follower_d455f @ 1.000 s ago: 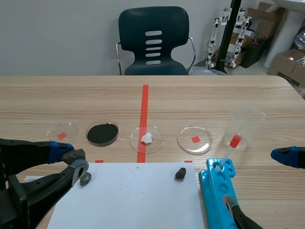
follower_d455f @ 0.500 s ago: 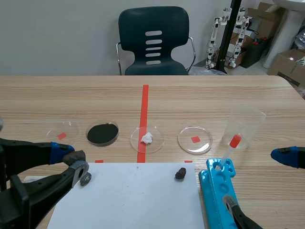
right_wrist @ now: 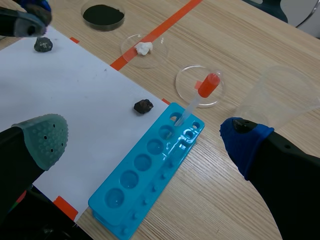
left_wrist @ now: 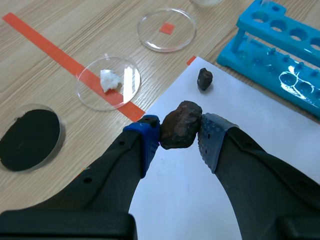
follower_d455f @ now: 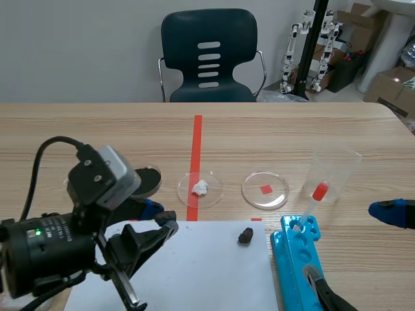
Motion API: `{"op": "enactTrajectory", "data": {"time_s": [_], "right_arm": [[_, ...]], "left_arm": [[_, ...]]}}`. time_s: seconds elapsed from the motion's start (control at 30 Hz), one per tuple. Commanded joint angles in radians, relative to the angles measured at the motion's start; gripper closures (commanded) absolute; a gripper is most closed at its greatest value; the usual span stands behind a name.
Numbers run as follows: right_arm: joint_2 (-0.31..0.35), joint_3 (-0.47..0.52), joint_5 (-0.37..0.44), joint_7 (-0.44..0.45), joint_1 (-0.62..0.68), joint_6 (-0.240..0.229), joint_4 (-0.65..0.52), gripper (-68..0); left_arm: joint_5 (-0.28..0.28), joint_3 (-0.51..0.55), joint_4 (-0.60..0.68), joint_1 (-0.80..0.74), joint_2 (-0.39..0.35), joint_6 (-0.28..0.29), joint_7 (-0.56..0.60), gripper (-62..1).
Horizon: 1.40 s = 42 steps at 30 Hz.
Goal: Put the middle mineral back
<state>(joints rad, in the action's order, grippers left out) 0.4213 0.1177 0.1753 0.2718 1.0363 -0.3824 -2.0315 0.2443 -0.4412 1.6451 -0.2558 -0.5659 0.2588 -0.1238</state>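
Lab: petri dishes (follower_d455f: 253, 194), test-tube rack (follower_d455f: 292, 259), beaker (follower_d455f: 334, 172), dropper (follower_d455f: 318, 193) on wooden tabletop (follower_d455f: 292, 129); small humanoid robots (follower_d455f: 295, 52), cardboard boxes (follower_d455f: 392, 87) behind.

Dark chair (follower_d455f: 209, 55) at the table's far side, seat facing in. Cardboard boxes (follower_d455f: 392, 87) on the floor behind, far right. White paper sheet (follower_d455f: 194, 272) flat on the near table. Blue test-tube rack (follower_d455f: 292, 265) just beside the sheet's right edge. Dropper (follower_d455f: 310, 206) with a red bulb stands tilted in the rack's far end. Clear beaker (follower_d455f: 337, 170) upright just beyond it. Dish of black powder (left_wrist: 29, 137) beyond the sheet, left of the tape line.
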Motion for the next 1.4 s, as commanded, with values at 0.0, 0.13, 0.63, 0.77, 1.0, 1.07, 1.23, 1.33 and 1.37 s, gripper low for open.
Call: {"op": "enactTrajectory", "data": {"time_s": [0.0, 0.13, 0.63, 0.77, 1.0, 1.07, 1.23, 1.33, 1.37], "right_arm": [[0.000, 0.006, 0.011, 0.011, -0.008, -0.001, -0.005, -64.7], [0.000, 0.006, 0.011, 0.011, -0.008, -0.001, -0.005, -64.7], [0.000, 0.006, 0.011, 0.011, -0.008, -0.001, -0.005, -64.7], [0.000, 0.006, 0.011, 0.011, -0.008, -0.001, -0.005, -64.7], [0.000, 0.006, 0.011, 0.011, -0.008, -0.001, -0.005, -64.7], [0.000, 0.006, 0.011, 0.011, -0.008, -0.001, -0.005, -64.7], [0.000, 0.006, 0.011, 0.011, -0.008, -0.001, -0.005, -64.7], [0.000, 0.006, 0.011, 0.011, -0.008, -0.001, -0.005, -64.7], [0.000, 0.006, 0.011, 0.011, -0.008, -0.001, -0.005, -64.7]], "left_arm": [[-0.003, -0.018, -0.004, 0.043, 0.029, -0.001, 0.017, -14.5], [-0.003, -0.084, -0.112, 0.145, 0.073, -0.001, 0.017, -14.5], [-0.003, -0.126, -0.400, 0.288, 0.217, -0.001, 0.007, -14.5], [-0.003, -0.126, -0.462, 0.304, 0.231, -0.001, 0.017, -14.5], [-0.006, -0.126, -0.554, 0.329, 0.255, -0.001, 0.032, -14.5], [-0.006, -0.126, -0.571, 0.331, 0.256, -0.001, 0.035, -14.5], [-0.006, -0.126, -0.581, 0.331, 0.255, -0.001, 0.037, -14.6], [-0.006, -0.126, -0.582, 0.331, 0.255, -0.001, 0.037, -14.8], [-0.006, -0.126, -0.582, 0.331, 0.255, -0.001, 0.037, -14.9]]}}
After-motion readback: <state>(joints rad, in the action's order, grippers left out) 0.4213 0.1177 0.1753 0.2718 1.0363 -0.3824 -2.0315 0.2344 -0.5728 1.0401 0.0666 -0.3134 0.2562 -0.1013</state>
